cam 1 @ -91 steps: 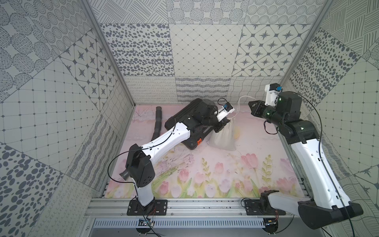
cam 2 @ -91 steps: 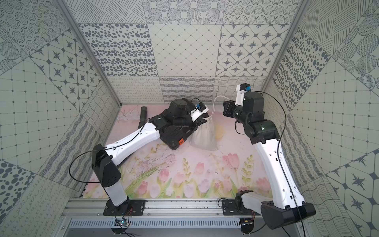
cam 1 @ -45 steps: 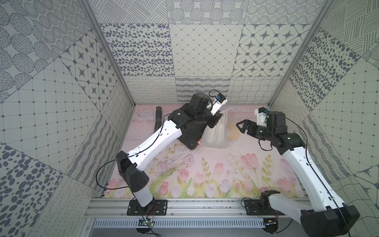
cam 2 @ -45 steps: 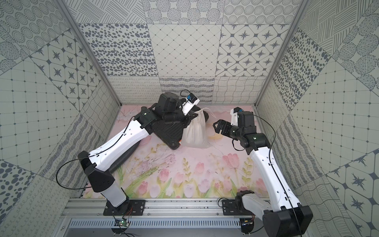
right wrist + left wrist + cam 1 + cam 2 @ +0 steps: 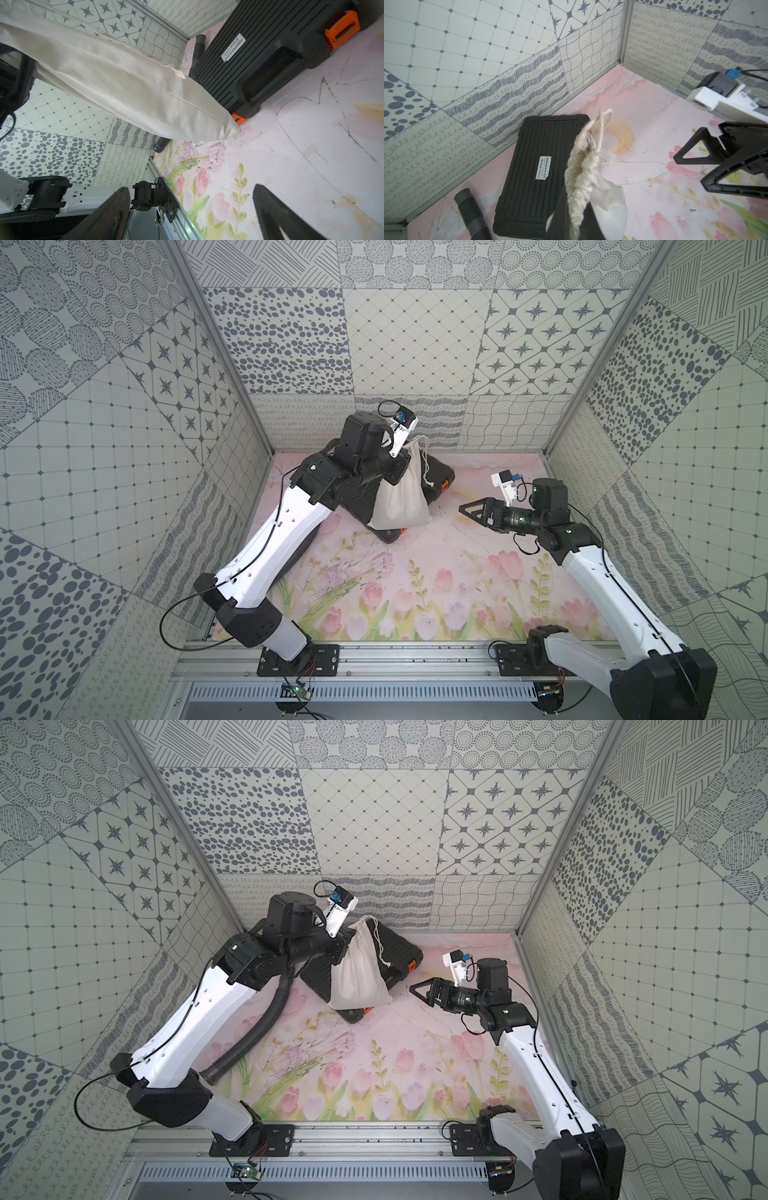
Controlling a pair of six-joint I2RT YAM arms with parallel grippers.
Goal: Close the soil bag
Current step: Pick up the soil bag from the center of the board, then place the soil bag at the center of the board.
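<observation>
Hanging off-white soil bag (image 5: 399, 497), mouth gathered, cords (image 5: 379, 948) dangling, belly seemingly part-full.

Soil bag (image 5: 399, 497) off-white; case (image 5: 401, 946) black, orange latches (image 5: 411, 966); mat (image 5: 415, 572) pink floral.

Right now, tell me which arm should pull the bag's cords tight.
Probably right. The right claw is open, empty, aimed at the bag near its cords; the left claw is shut on the bag's neck.
</observation>
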